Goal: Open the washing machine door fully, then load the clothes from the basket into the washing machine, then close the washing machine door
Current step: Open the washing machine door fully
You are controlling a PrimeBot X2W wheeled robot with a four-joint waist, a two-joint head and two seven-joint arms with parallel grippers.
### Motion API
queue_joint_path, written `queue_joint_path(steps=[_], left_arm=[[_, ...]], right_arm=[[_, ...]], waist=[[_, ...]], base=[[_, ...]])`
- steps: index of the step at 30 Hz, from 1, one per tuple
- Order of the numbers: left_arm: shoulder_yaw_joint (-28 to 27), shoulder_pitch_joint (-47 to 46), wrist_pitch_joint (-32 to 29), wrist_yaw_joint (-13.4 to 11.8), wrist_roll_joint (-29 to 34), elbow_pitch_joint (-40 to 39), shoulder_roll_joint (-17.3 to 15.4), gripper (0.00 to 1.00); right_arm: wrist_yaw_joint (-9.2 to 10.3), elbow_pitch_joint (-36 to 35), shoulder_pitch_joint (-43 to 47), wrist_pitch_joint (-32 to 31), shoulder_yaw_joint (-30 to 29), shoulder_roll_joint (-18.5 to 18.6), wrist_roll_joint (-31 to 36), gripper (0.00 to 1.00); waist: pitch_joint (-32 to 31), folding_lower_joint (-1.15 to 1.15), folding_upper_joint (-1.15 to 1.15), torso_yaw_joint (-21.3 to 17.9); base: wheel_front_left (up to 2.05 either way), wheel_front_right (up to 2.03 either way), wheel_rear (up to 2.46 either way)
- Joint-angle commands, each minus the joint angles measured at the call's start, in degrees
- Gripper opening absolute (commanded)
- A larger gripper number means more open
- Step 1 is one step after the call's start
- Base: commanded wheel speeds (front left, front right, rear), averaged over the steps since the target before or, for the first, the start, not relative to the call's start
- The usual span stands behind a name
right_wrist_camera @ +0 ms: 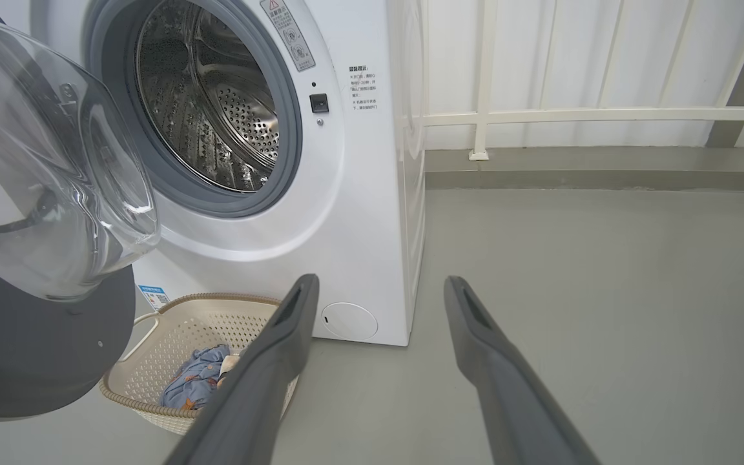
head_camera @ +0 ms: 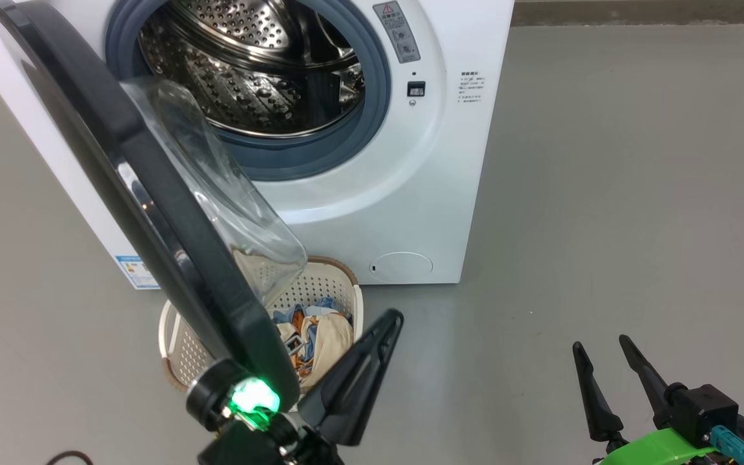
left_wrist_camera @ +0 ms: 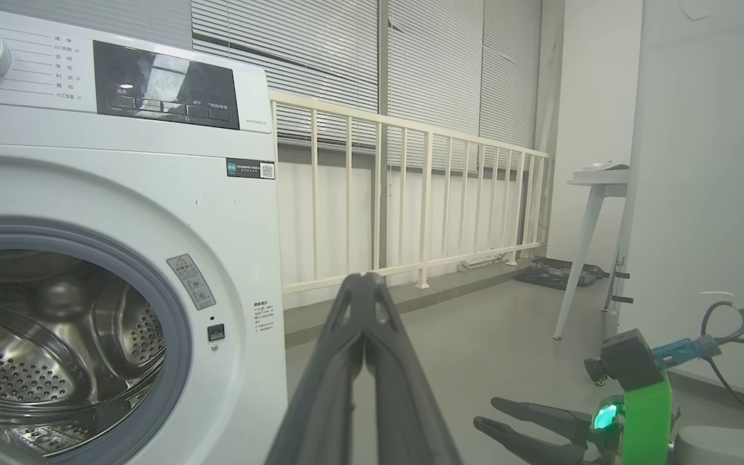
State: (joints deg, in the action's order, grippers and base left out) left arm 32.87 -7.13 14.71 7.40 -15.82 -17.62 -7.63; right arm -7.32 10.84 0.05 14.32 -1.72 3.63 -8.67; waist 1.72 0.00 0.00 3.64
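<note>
The washing machine (head_camera: 359, 213) is white, its door (head_camera: 152, 194) glossy black, the basket (head_camera: 323, 284) cream, the clothes (head_camera: 320, 336) blue with orange prints.

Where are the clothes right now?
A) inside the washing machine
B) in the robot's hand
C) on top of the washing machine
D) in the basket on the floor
D: the clothes lie in the basket, which sits on the floor in front of the washing machine.
</note>
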Motion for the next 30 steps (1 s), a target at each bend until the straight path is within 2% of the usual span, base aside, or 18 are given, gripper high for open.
queue_joint_path(steps=[1,21,30], left_arm=[[-1.0,-0.2,0.3,0.1,0.2,-0.5,-0.3,0.00],[0.2,2.4,0.3,0.1,-0.6,9.1,-0.5,0.00],[-1.9,0.7,0.3,0.1,-1.3,15.2,0.9,0.00]], right_arm=[[-0.17,-1.2,-1.2,0.7,1.5,0.5,-0.3,1.00],[-0.17,-1.4,-1.7,0.7,1.7,0.7,-0.5,1.00],[-0.17,-1.1,-2.2,0.7,1.7,0.5,-0.9,1.00]], waist=[[0.0,0.00,0.00,0.0],[1.3,0.00,0.00,-0.1],[2.2,0.00,0.00,-0.5]], base=[[0.00,0.00,0.00],[0.00,0.00,0.00],[0.00,0.00,0.00]])
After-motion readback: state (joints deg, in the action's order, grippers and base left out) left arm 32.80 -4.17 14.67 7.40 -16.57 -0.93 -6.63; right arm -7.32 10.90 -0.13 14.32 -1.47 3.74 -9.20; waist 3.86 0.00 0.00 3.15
